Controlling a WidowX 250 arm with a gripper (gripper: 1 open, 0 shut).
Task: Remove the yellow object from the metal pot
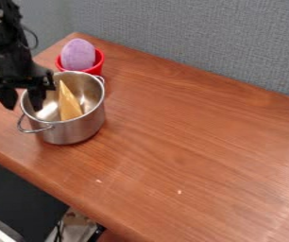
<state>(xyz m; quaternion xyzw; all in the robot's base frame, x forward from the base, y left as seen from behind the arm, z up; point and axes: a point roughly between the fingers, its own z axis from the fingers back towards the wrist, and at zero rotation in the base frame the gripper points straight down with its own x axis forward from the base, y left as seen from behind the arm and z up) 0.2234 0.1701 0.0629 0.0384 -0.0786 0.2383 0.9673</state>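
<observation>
The single camera view looks down at an angle on a reddish-brown wooden worktop (185,123) that runs from the near left to the far right, with a grey textured wall behind it.

The metal pot (61,112) stands upright on the left part of the worktop, a small loop handle showing at its near-left rim. Inside it the yellow object (68,98) leans tilted against the inner wall, its broad flat face turned up and towards the right; it sits wholly within the rim.

Just beyond the pot, on the far side, a small red bowl (81,62) holds a purple egg-shaped object (76,49); bowl and pot stand close together, and whether they touch cannot be told.

The black end effector (19,95) hangs from the upper left and points straight down over the pot's left rim. Its two dark fingers (42,94) stand somewhat apart, one inside the pot near the left wall, the other outside it. The yellow object lies just to the right of the inner finger, close beside it. Nothing is visibly gripped; whether the finger touches the wedge cannot be told.
</observation>
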